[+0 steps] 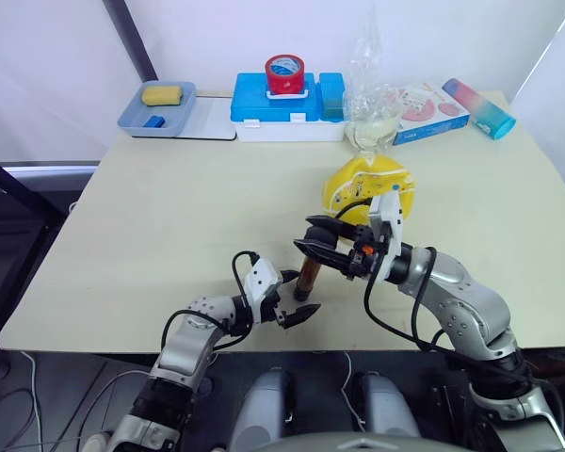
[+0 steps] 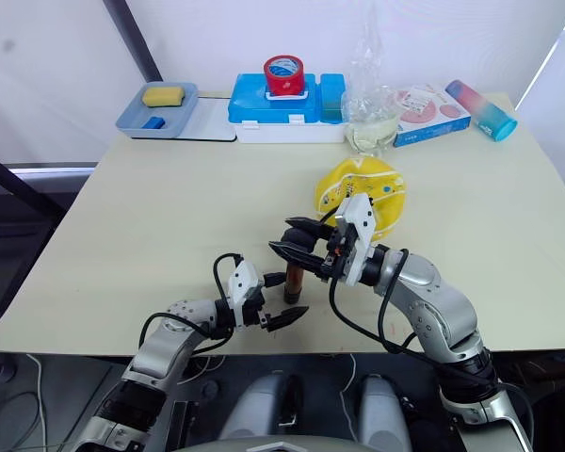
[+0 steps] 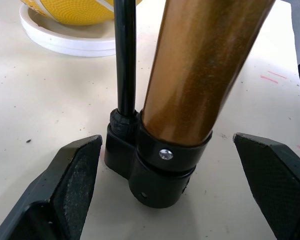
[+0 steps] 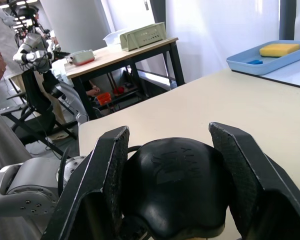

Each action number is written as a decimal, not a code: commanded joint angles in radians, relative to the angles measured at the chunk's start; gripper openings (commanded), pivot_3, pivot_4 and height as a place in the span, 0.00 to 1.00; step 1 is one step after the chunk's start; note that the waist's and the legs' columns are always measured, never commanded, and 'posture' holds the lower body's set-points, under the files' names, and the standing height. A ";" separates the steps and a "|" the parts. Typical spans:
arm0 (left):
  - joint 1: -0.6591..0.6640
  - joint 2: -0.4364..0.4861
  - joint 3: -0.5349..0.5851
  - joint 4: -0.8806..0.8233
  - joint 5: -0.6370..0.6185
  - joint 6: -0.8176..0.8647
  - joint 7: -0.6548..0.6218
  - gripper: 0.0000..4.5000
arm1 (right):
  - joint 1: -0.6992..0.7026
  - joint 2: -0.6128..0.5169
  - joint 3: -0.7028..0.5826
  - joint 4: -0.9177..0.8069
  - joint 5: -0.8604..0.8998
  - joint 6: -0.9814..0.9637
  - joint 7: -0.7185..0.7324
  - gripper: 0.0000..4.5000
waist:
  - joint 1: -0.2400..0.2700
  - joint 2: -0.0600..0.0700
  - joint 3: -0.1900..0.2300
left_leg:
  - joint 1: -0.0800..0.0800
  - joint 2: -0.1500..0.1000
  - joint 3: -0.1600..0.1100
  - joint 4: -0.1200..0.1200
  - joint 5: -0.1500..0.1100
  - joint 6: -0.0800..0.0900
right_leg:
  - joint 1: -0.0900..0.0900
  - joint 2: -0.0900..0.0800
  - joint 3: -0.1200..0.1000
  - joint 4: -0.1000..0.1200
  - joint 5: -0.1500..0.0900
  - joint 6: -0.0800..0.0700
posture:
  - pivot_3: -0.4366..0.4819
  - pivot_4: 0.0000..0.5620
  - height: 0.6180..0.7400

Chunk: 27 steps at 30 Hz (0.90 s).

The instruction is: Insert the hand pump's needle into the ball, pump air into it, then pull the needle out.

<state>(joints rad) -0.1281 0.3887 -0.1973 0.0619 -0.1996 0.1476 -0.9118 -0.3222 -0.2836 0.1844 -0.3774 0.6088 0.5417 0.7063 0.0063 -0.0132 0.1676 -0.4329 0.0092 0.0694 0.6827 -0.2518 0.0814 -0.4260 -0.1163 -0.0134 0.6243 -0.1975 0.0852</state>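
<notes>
Pump inspection: the hand pump [image 1: 310, 273] stands upright on the table [image 1: 169, 217], near its front edge, black base cap down. The left gripper [image 1: 292, 306] sits low at the pump's base, fingers [image 3: 70, 185] spread wide on either side of the cap and clear of it, grasping nothing. The right gripper [image 1: 322, 247] is at the pump's top, its two fingers [image 4: 102, 175] closed around the black handle knob. A thin black hose rises beside the gold-bronze barrel from the base fitting. The ball [image 1: 369, 186], yellow and saggy, rests on a white ring just beyond the pump. The needle cannot be made out. Along the far edge are a grey tray [image 1: 155, 108] with a yellow sponge and a blue box [image 1: 287, 108].
</notes>
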 commanded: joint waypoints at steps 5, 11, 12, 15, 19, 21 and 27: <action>-0.002 0.003 0.005 -0.005 0.001 -0.041 0.000 0.73 | -0.020 0.006 -0.014 -0.045 0.018 -0.010 0.005 0.45 | 0.000 0.000 0.000 | 0.000 0.000 0.000 0.000 0.000 0.000 | 0.000 0.000 0.000 0.000 0.000 0.000 | 0.48 0.27 1.00; 0.004 0.010 0.002 -0.002 0.013 -0.058 0.000 0.73 | -0.023 0.007 -0.015 -0.041 0.020 -0.010 0.006 0.45 | 0.000 0.000 0.000 | 0.000 0.000 0.000 0.000 0.000 0.000 | 0.000 0.000 0.000 0.000 0.000 0.000 | 0.48 0.27 1.00; 0.006 0.012 0.001 -0.004 0.018 -0.062 0.000 0.73 | -0.024 0.008 -0.015 -0.040 0.019 -0.010 0.005 0.45 | 0.000 0.000 0.000 | 0.000 0.000 0.000 0.000 0.000 0.000 | 0.000 0.000 0.000 0.000 0.000 0.000 | 0.48 0.27 1.00; 0.014 0.015 0.000 -0.009 0.024 -0.069 0.003 0.73 | -0.026 0.013 -0.016 -0.037 0.017 -0.010 0.000 0.45 | -0.002 0.000 0.000 | 0.000 0.000 0.000 0.000 0.000 0.000 | 0.000 -0.001 0.000 0.000 0.000 0.000 | 0.48 0.27 1.00; 0.021 0.014 -0.001 -0.017 0.025 -0.069 0.013 0.73 | -0.032 0.027 -0.018 -0.032 0.018 -0.007 -0.014 0.45 | -0.002 0.000 0.000 | 0.000 0.000 0.000 0.000 -0.002 -0.004 | 0.000 -0.002 0.000 0.000 0.000 0.000 | 0.48 0.27 1.00; 0.021 0.013 -0.001 -0.017 0.026 -0.070 0.018 0.73 | -0.034 0.028 -0.018 -0.032 0.019 -0.005 -0.016 0.45 | -0.003 0.000 0.000 | 0.000 0.000 0.000 0.000 -0.002 -0.004 | 0.000 -0.002 0.000 0.000 0.000 0.000 | 0.48 0.27 1.00; 0.018 0.013 -0.005 -0.016 0.034 -0.076 0.022 0.73 | -0.036 0.028 -0.016 -0.030 0.020 -0.004 -0.019 0.45 | -0.006 0.000 0.000 | 0.000 0.000 0.000 0.000 -0.003 -0.004 | 0.000 -0.001 0.000 0.000 0.000 0.000 | 0.48 0.27 1.00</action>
<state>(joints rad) -0.1136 0.4042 -0.1970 0.0658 -0.1611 0.0936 -0.8893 -0.3347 -0.2644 0.1844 -0.3773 0.6158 0.5454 0.6905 0.0001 -0.0131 0.1677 -0.4330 0.0092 0.0693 0.6826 -0.2543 0.0770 -0.4261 -0.1178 -0.0136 0.6243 -0.1975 0.0851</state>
